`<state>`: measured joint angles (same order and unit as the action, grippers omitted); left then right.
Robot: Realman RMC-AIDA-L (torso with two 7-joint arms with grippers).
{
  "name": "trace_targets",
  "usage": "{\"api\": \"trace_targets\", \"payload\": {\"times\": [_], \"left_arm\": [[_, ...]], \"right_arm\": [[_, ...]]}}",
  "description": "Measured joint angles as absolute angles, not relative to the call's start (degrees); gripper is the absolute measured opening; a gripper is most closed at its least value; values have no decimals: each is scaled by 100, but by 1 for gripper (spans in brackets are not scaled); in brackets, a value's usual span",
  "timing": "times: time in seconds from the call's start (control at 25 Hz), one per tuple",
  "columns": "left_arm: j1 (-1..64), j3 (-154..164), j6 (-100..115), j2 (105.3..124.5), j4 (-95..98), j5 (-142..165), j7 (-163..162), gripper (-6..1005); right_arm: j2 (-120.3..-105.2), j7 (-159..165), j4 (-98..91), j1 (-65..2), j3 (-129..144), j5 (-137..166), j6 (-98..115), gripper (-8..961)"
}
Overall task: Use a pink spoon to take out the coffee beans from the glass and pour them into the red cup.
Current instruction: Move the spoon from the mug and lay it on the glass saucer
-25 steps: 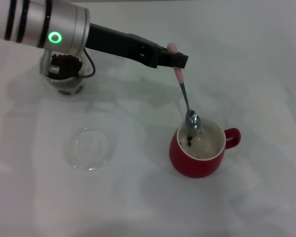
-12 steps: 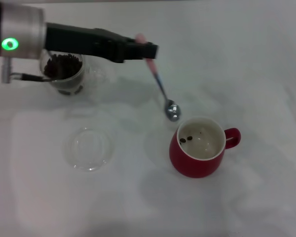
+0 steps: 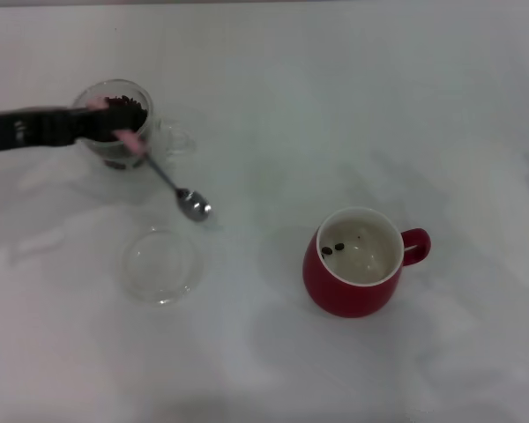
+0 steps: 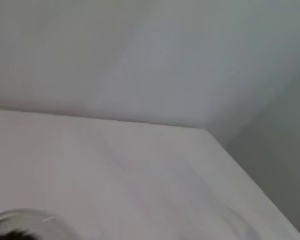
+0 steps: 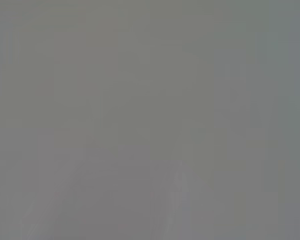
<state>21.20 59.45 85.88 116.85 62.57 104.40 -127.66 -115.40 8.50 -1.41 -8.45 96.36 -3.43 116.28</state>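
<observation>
1. Pink spoon (image 3: 163, 172): a small teaspoon with a shiny metal bowl and neck and a slim pale pink handle. It hangs tilted over the table, handle end high and bowl low, and the bowl looks empty.
2. Left gripper (image 3: 106, 130): the dark arm reaches in from the left edge of the head view. Its jaws are clamped on the spoon's pink handle, directly in front of the glass.
3. Clear double-walled glass mug (image 3: 116, 123): it stands at the far left of the white table (image 3: 335, 106), its clear side handle toward the robot's right. The gripper covers part of its near wall. A curved rim, likely this mug's, shows at the edge of the left wrist view (image 4: 25, 225).
4. Dark brown coffee beans (image 3: 123, 107): a heap fills the glass mug.
5. Rounded deep red ceramic cup (image 3: 357, 264): it has a white inside and a red loop handle pointing right, and stands well apart from the mug. A few loose beans lie inside it.
6. Flat round clear glass saucer (image 3: 161, 265): it lies near the spoon's bowl, on the robot's side of it, between mug and red cup but nearer the mug.
7. Right gripper: not visible in any view.
</observation>
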Motion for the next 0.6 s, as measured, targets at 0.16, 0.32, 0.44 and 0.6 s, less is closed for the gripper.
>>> {"api": "trace_targets", "payload": {"times": [0.16,0.32,0.44,0.6], "left_arm": [[1725,5706,8616,11643,6108,10472,-12748,128],[1558,5644,8621,11616,5988,10470,-12747,128],[1435,5524,8635,11612,5925,10505,-12750,128],[1329,5429,8645,11600,5737,10520,-12757,127]], "right_arm": [[-11540,885,-150,-843,9632,-369,11603,537],[-11544,963,-135,-843,9624,-458,11578,538],[-11547,1001,-124,-843,9612,-496,11577,538],[-11549,1002,-106,-843,9533,-500,11575,538]]}}
